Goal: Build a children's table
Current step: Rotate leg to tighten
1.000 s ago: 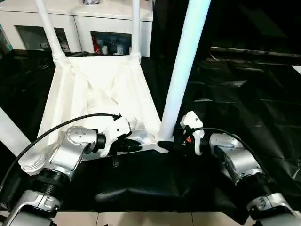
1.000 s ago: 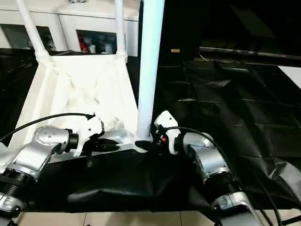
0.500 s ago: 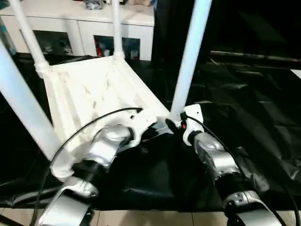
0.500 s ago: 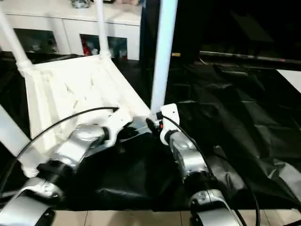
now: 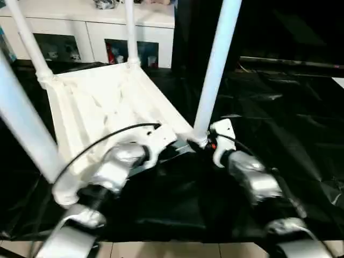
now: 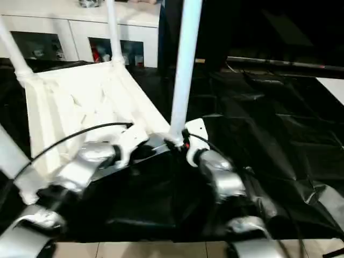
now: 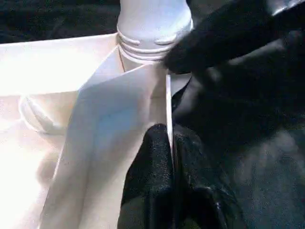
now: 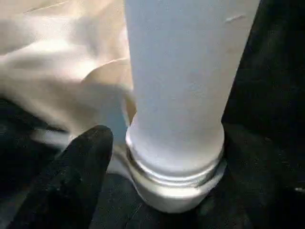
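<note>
Left claw point(image 7: 170, 157): both black fingers pressed together on the thin near rim of the upturned children's table point(image 5: 102, 105), pinching the wall just beside the corner socket. Right claw point(image 5: 196, 144): at the base of the near right leg point(image 5: 215, 59), lower centre of the head view; one black finger point(image 8: 71, 176) lies beside the leg's ringed collar, the other stands apart from it, and the claw is open.

Count: one table top, underside up, centre left of frame on the black-covered desk point(image 5: 290, 123). Four legs standing up from it: far left leg point(image 5: 29, 40) and far right leg point(image 5: 130, 29) at upper left, the near right leg at centre, near left leg point(image 5: 24, 126) at the left edge. Two silver forearms. One white cabinet point(image 5: 80, 32) along the top.

Hard to make out: all four legs are cut off by the frame's edges; the near left socket sits behind the left forearm; both arms are blurred; cabinet contents unreadable.

Against half a second ago: little change. The whole picture has shifted slightly, the arms are more smeared, the pinch on the rim unchanged. A second ago the view was squarer on the table.
</note>
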You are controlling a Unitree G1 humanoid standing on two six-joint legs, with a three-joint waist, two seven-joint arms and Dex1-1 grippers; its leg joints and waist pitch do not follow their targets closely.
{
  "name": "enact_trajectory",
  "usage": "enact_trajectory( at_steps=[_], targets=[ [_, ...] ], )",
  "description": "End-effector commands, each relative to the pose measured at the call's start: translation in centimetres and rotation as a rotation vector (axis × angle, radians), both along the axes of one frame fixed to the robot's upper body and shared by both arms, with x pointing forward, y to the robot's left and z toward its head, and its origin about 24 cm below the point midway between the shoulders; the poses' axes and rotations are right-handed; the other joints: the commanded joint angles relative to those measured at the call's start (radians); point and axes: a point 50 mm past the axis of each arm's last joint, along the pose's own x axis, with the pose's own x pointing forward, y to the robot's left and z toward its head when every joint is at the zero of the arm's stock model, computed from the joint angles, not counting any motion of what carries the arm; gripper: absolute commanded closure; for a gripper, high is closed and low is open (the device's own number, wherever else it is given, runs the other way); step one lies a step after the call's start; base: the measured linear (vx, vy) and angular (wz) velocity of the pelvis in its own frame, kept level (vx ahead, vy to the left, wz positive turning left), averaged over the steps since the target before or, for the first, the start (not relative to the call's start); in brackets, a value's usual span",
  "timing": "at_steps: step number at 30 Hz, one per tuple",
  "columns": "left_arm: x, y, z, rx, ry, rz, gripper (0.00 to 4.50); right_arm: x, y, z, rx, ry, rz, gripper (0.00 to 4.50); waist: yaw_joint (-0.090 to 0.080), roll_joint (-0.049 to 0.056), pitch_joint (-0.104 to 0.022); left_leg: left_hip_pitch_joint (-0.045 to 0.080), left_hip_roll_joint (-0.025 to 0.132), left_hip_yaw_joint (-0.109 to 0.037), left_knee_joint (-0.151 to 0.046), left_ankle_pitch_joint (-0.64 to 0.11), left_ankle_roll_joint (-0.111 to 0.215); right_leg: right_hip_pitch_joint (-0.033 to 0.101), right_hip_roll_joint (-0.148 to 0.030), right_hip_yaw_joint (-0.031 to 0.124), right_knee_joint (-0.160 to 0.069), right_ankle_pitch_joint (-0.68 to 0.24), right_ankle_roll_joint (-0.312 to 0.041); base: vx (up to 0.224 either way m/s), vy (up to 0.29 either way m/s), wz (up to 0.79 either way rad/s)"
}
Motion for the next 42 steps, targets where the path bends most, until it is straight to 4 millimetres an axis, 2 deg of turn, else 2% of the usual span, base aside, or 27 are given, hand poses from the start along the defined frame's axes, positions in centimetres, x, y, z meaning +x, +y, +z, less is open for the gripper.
enact_trajectory(
  at_steps=[1,4,6,9,13,17,20,25,26,28,31,34,35,36,37,38,39,42],
  targets=[
    [-1.6,-0.1,-0.1,-0.096,0.054,-0.138,4.50,-0.7,0.4,0.9,-0.003,-0.001,0.178,0.59,0.004,-0.014,-0.042,-0.015,0.029,-0.005,-0.055,-0.170,0.069,0.046,-0.076,0.060,-0.087,-0.303,-0.114,0.000,0.000,0.00],
    [-2.3,1.0,0.0,-0.087,0.085,-0.187,4.50,-1.1,-0.1,1.2,-0.028,-0.001,0.268,0.59,0.006,-0.010,-0.044,-0.011,0.033,-0.006,-0.056,-0.167,0.064,0.042,-0.075,0.060,-0.083,-0.281,-0.128,0.000,0.000,0.00],
    [-2.8,2.1,0.2,-0.080,0.117,-0.217,4.50,-1.5,-0.5,1.4,-0.048,-0.001,0.338,0.59,0.006,-0.010,-0.048,-0.015,0.035,-0.004,-0.052,-0.134,0.073,0.043,-0.072,0.060,-0.070,-0.187,-0.157,0.000,0.000,0.00],
    [-3.0,2.8,0.3,-0.076,0.127,-0.213,4.50,-1.6,-0.5,1.4,-0.056,0.010,0.362,0.59,0.004,-0.010,-0.047,-0.018,0.032,-0.002,-0.050,-0.117,0.081,0.043,-0.070,0.060,-0.066,-0.145,-0.178,0.000,0.000,0.00],
    [-2.9,3.2,0.3,-0.067,0.120,-0.195,4.50,-1.7,-0.2,1.2,-0.059,0.026,0.382,0.59,0.003,-0.015,-0.046,-0.018,0.030,-0.002,-0.050,-0.122,0.069,0.046,-0.072,0.060,-0.068,-0.169,-0.172,0.000,0.000,0.00],
    [-2.9,3.1,0.4,-0.070,0.119,-0.193,4.50,-1.8,-0.1,1.0,-0.060,0.034,0.388,0.99,0.004,-0.015,-0.044,-0.016,0.032,-0.002,-0.051,-0.130,0.060,0.045,-0.073,0.060,-0.070,-0.193,-0.164,0.000,0.000,0.00],
    [-2.9,3.0,0.4,-0.073,0.119,-0.193,4.50,-1.7,-0.1,1.0,-0.059,0.034,0.383,1.37,0.004,-0.016,-0.046,-0.017,0.031,-0.002,-0.049,-0.117,0.061,0.046,-0.073,0.061,-0.067,-0.168,-0.167,0.000,0.000,0.00],
    [-2.8,3.0,0.4,-0.073,0.118,-0.191,4.50,-1.7,-0.2,1.0,-0.049,0.032,0.374,1.70,0.004,-0.016,-0.046,-0.018,0.030,-0.002,-0.048,-0.114,0.063,0.047,-0.072,0.061,-0.066,-0.167,-0.168,0.000,0.000,0.00],
    [-2.8,3.0,0.4,-0.073,0.118,-0.190,4.50,-1.8,-0.3,1.0,-0.049,0.032,0.373,1.70,0.005,-0.013,-0.046,-0.017,0.030,-0.002,-0.048,-0.112,0.062,0.047,-0.072,0.061,-0.066,-0.164,-0.168,0.000,0.000,0.00],
    [-2.8,3.0,0.4,-0.077,0.116,-0.178,4.50,-1.8,-0.3,0.8,-0.047,0.034,0.359,1.72,0.004,-0.014,-0.047,-0.017,0.030,-0.002,-0.047,-0.107,0.063,0.048,-0.071,0.061,-0.065,-0.151,-0.171,0.000,0.000,0.00],
    [-2.3,2.7,0.1,-0.070,0.106,-0.124,4.50,-1.3,-0.3,0.3,-0.038,0.040,0.245,1.76,0.003,-0.015,-0.046,-0.017,0.030,-0.002,-0.048,-0.116,0.059,0.047,-0.071,0.061,-0.066,-0.163,-0.172,0.000,0.000,0.00],
    [-1.2,1.6,-0.5,-0.051,0.071,-0.014,4.50,-0.2,0.0,-0.9,-0.048,0.056,-0.020,1.77,-0.002,-0.017,-0.041,-0.015,0.027,-0.003,-0.052,-0.151,0.030,0.042,-0.073,0.060,-0.078,-0.264,-0.147,0.000,0.000,0.00],
    [-1.1,1.5,-0.5,-0.049,0.069,-0.007,4.50,-0.1,0.0,-1.0,-0.050,0.058,-0.037,1.77,-0.002,-0.017,-0.041,-0.015,0.027,-0.004,-0.052,-0.156,0.021,0.043,-0.074,0.059,-0.080,-0.290,-0.136,0.000,0.000,0.00],
    [-0.6,0.6,-0.8,-0.047,0.065,0.042,4.50,0.1,0.3,-1.5,-0.051,0.072,-0.155,1.78,-0.005,-0.016,-0.040,-0.015,0.028,-0.007,-0.054,-0.179,0.009,0.042,-0.075,0.058,-0.084,-0.336,-0.122,0.000,0.000,0.00],
    [-0.4,-0.1,-1.0,-0.043,0.059,0.069,4.50,0.2,0.5,-1.8,-0.053,0.082,-0.224,1.78,-0.005,-0.015,-0.039,-0.009,0.027,-0.005,-0.053,-0.192,0.003,0.035,-0.075,0.060,-0.090,-0.363,-0.108,0.000,0.000,0.00],
    [-0.1,-0.7,-1.2,-0.043,0.055,0.098,4.50,0.3,0.8,-2.0,-0.061,0.087,-0.276,1.78,-0.007,-0.015,-0.035,-0.008,0.026,-0.006,-0.055,-0.213,-0.001,0.032,-0.075,0.060,-0.096,-0.402,-0.093,0.000,0.000,0.00],
    [0.2,-1.8,-1.4,-0.046,0.056,0.133,4.50,0.4,1.3,-2.3,-0.073,0.095,-0.341,1.78,-0.006,-0.016,-0.036,-0.003,0.025,-0.007,-0.056,-0.234,-0.007,0.030,-0.077,0.058,-0.102,-0.450,-0.075,0.000,0.000,0.00],
    [0.4,-3.5,-1.6,-0.036,0.051,0.146,4.50,0.4,2.4,-2.4,-0.080,0.076,-0.375,1.78,-0.002,-0.016,-0.038,-0.001,0.026,-0.009,-0.056,-0.242,-0.003,0.030,-0.078,0.059,-0.103,-0.452,-0.057,0.000,0.000,0.00]
  ],
)
